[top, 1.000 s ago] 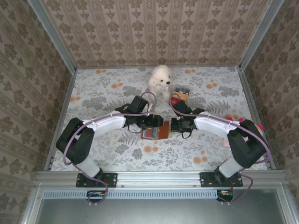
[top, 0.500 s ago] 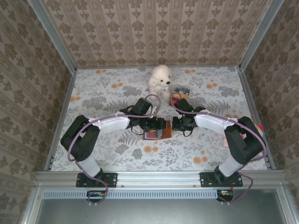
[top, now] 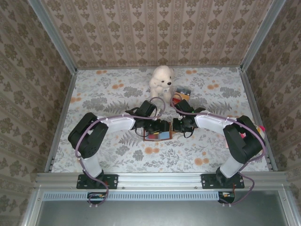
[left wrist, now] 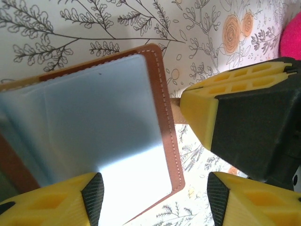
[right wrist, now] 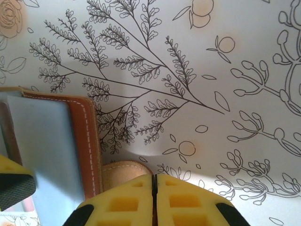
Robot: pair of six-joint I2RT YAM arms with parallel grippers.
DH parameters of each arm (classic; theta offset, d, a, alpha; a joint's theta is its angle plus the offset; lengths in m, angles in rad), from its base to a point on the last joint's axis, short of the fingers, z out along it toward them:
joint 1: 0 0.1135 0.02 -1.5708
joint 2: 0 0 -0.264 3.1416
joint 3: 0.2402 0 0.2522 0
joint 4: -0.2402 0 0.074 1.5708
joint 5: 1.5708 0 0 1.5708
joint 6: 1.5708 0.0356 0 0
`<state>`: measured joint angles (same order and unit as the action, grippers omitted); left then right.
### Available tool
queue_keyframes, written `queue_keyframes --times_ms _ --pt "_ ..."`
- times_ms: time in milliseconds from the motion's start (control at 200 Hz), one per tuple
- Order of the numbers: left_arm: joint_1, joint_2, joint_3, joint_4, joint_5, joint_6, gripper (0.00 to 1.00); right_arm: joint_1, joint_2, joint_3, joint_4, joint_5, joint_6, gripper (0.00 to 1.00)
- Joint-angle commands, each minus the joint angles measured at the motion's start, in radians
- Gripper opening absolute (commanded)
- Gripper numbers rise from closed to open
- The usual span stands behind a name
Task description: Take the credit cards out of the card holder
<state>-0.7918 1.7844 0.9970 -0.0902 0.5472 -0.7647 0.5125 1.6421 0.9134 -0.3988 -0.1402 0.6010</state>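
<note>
The card holder, brown leather with pale-blue lining, lies open on the flowered table at its middle. Red and orange edges of the credit cards peek from its left half. My left gripper hangs low over it, open. In the left wrist view the light-blue flap fills the left side, and the left gripper straddles its near corner without touching. My right gripper is shut at the holder's right edge. Its closed tips rest on a tan strap sticking out of the card holder.
A white plush toy sits at the back centre, with a clear striped box right of it. Something pink lies at the table's right edge. Patterned walls close in the back and both sides.
My left arm has lowered its gripper over the card holder, and its jaws narrowed a little. The right gripper stayed shut at the holder's right edge, shifting only slightly.
</note>
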Motion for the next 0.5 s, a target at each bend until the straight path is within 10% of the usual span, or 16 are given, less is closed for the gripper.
queue_keyframes --times_ms 0,335,495 --pt "-0.006 0.023 0.027 0.023 0.013 -0.016 0.65 -0.008 0.009 0.008 0.002 -0.018 -0.012 0.08" --pt "0.005 -0.074 0.034 -0.059 -0.041 0.025 0.63 -0.030 -0.032 0.011 -0.023 -0.008 -0.025 0.08" --pt "0.012 -0.057 0.044 -0.132 -0.096 0.048 0.42 -0.032 -0.029 0.015 -0.022 -0.015 -0.026 0.08"
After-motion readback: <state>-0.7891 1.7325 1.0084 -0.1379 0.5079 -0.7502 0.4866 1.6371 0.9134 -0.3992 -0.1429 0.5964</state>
